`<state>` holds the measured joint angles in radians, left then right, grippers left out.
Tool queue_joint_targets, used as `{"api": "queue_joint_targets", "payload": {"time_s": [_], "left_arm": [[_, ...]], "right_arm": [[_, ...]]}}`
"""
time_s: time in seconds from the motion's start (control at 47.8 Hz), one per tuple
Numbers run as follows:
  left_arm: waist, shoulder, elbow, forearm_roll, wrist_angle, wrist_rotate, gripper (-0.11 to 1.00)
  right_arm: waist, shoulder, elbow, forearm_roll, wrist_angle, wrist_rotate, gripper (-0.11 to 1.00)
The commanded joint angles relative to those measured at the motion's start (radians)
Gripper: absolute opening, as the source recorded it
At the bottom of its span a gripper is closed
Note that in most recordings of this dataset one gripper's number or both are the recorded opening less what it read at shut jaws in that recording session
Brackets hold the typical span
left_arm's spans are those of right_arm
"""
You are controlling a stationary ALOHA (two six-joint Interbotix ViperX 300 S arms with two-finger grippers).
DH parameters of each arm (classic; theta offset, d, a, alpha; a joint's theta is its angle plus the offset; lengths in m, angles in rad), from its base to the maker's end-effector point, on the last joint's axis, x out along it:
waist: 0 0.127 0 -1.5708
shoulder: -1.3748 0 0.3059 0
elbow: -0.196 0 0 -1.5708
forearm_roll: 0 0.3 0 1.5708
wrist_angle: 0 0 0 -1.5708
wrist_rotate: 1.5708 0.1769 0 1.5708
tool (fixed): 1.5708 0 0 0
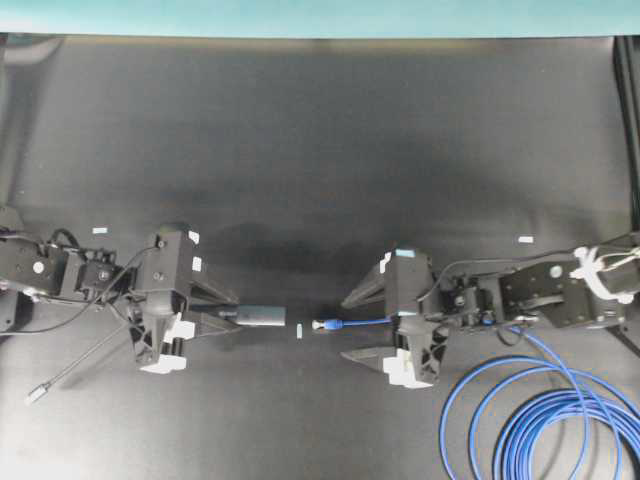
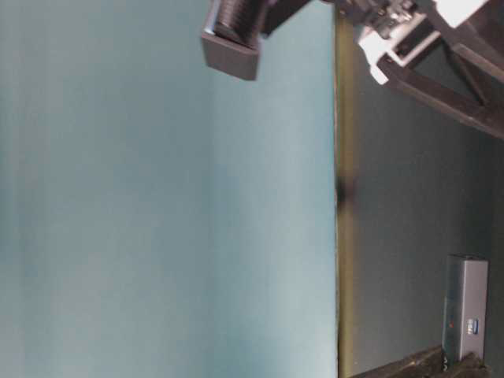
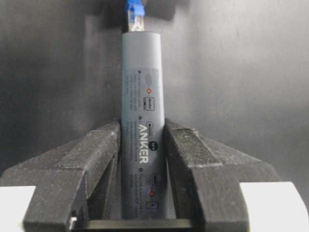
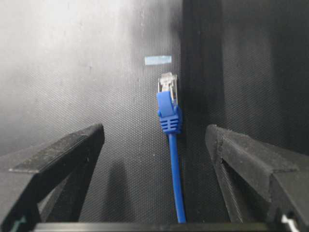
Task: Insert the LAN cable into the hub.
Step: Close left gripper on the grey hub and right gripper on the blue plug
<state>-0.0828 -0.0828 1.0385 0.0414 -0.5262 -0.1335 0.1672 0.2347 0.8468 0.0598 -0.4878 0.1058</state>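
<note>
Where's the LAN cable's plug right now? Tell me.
Overhead, the LAN cable's plug lies on the mat right of centre, between the open right gripper's fingers, facing the hub.

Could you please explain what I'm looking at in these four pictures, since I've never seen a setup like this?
These are two robot arms on a dark table. One picture looks down from overhead, one is a sideways table-level view, and two come from cameras on the wrists. The left gripper has its fingers closed on the hub, a slim grey adapter whose thin grey lead trails away behind it. The right gripper is open, holding nothing; the LAN cable lies on the table between its fingers, its plug pointing toward the hub. The rest of the cable is coiled at lower right.
</note>
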Motion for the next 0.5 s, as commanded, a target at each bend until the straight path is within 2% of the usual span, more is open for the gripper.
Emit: {"api": "queue_joint_targets", "payload": {"time_s": [0.0,0.314,0.418,0.481], "left_arm": [[-0.003,-0.014,-0.015,0.003,-0.005,-0.002,0.28],[-0.003,-0.014,-0.015,0.003,-0.005,-0.003,0.28],[-0.005,-0.012,-0.015,0.003,-0.005,-0.005,0.28],[-0.005,-0.012,-0.015,0.003,-0.005,-0.005,0.28]], "right_arm": [[-0.006,0.025,-0.023,0.000,-0.015,-0.005,0.81],[-0.006,0.074,-0.037,0.002,-0.025,-0.003,0.69],[-0.003,0.075,-0.034,-0.002,-0.026,-0.006,0.57],[-0.003,0.072,-0.032,-0.002,-0.023,-0.006,0.45]]}}
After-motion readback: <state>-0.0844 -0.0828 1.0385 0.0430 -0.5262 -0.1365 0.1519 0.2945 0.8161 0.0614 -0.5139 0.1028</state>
